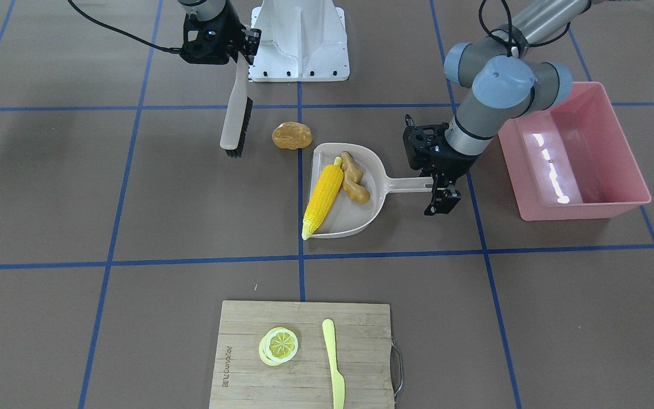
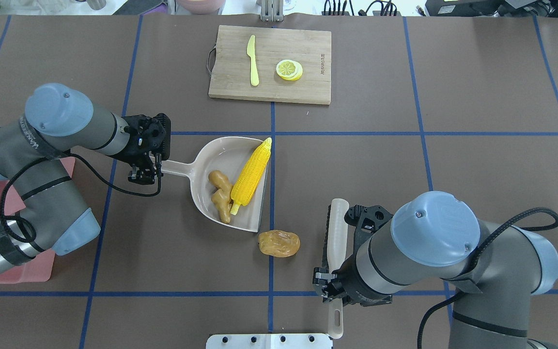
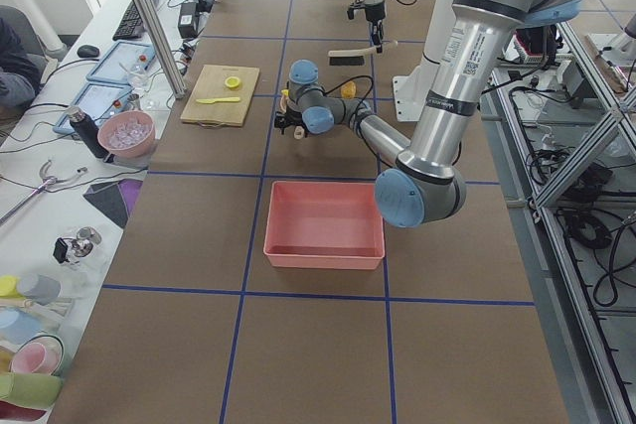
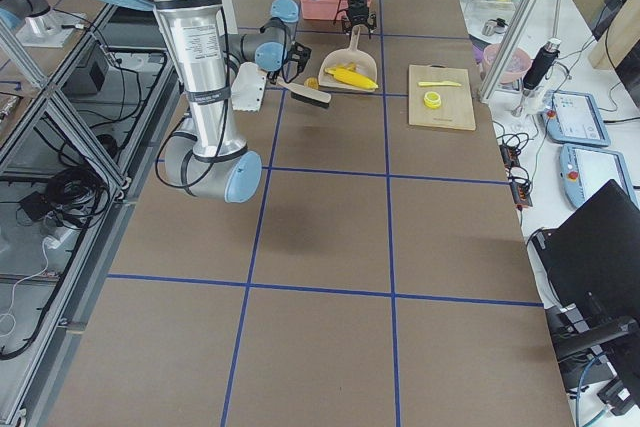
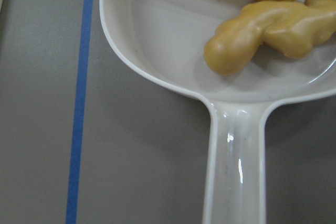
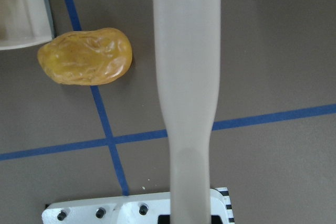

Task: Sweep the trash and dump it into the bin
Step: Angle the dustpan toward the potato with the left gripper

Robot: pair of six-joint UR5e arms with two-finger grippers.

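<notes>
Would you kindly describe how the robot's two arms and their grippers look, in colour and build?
The left arm and right arm are silver-grey tubes with rounded pale-blue joint caps. A thin black cable trails along each. The left arm bears small printed lettering and a black band. The left gripper and right gripper are black, boxy and two-fingered.

Glossy plastic bin [image 1: 616, 142], smooth plastic dustpan [image 1: 355, 216], matt wooden board [image 1: 367, 352].

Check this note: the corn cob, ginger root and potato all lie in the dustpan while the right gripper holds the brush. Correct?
Not quite. The potato lies on the table outside the dustpan; only the corn cob and ginger root lie in it, as the overhead exterior view shows. The right gripper does hold the brush.
</notes>
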